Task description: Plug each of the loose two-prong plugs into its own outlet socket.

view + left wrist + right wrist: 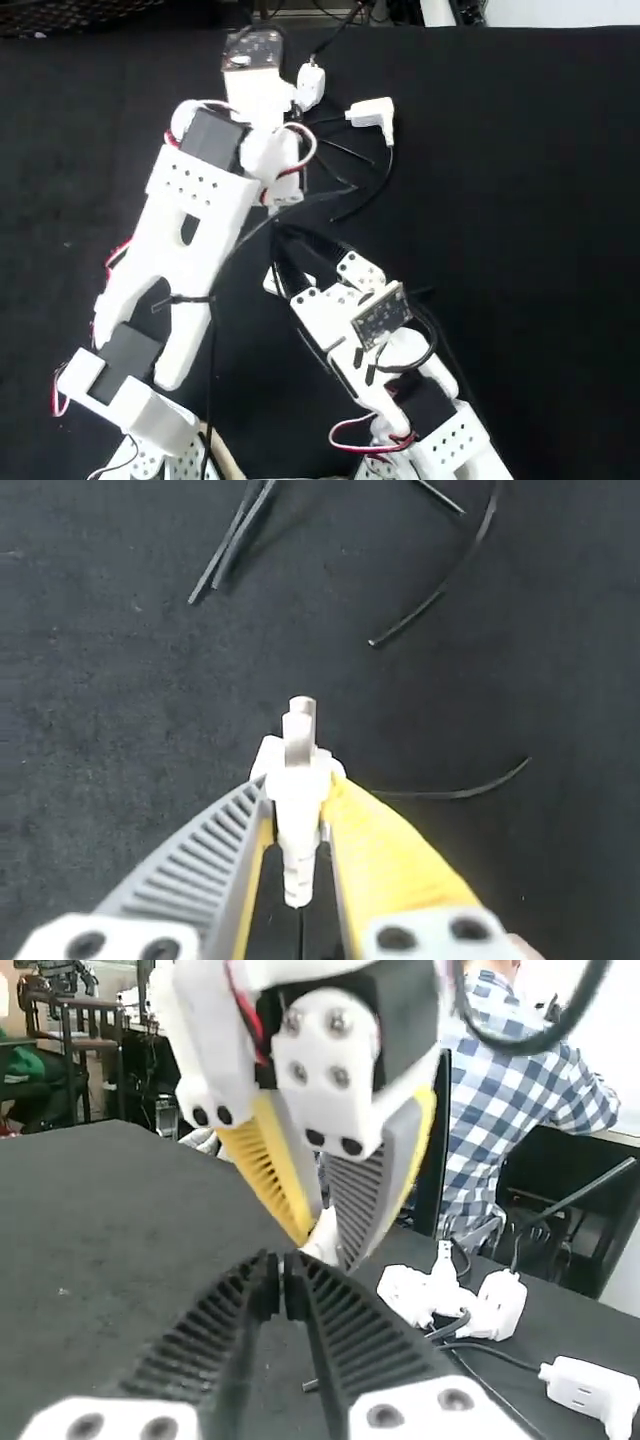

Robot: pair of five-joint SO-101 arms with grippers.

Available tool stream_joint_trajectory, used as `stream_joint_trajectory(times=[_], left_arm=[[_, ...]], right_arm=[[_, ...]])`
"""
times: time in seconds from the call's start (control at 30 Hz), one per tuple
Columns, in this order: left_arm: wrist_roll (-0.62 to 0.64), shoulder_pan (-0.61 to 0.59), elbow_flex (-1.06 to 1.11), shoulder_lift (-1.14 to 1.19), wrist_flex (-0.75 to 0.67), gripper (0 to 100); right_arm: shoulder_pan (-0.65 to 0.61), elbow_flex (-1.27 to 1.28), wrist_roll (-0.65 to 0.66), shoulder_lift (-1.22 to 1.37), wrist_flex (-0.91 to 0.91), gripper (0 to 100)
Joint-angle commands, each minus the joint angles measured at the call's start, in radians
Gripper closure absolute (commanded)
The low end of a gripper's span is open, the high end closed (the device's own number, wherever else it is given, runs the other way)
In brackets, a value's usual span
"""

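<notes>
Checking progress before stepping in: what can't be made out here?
- High view: the left arm's own wrist hides the plug in the left gripper.
- Right wrist view: white pieces beyond, too bunched to tell plugs from sockets.
- Left wrist view: plug's cable, lost between the fingers.

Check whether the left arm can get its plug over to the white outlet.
Probably yes: the left gripper grips the plug, and the outlet lies close by on the table, with thin cables and the right gripper nearby.
</notes>
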Motion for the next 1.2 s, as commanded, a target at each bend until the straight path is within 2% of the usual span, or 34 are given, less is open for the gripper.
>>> stream_joint_trajectory(times=[0.0,0.13,0.53,0.67,0.87,1.0,1.17], left_arm=[[-0.006,-0.024,-0.053,-0.052,0.006,97],[-0.020,0.045,-0.051,-0.057,0.008,97],[-0.023,0.059,-0.047,-0.057,0.008,97],[-0.026,0.082,-0.050,-0.058,0.008,97],[-0.026,0.136,-0.104,-0.060,0.008,97],[-0.026,0.154,-0.139,-0.060,0.008,97],[-0.026,0.113,-0.140,-0.058,0.008,97]], right_arm=[[-0.020,-0.027,-0.003,-0.128,-0.020,98.7],[-0.014,0.001,0.002,-0.128,-0.071,98.7],[0.021,0.007,-0.006,-0.119,-0.110,98.7],[0.054,0.007,-0.012,-0.127,-0.063,98.7],[0.100,0.007,-0.149,-0.117,0.040,98.6],[0.100,0.007,-0.149,-0.117,0.058,98.6],[0.101,0.004,-0.146,-0.117,0.058,98.6]])
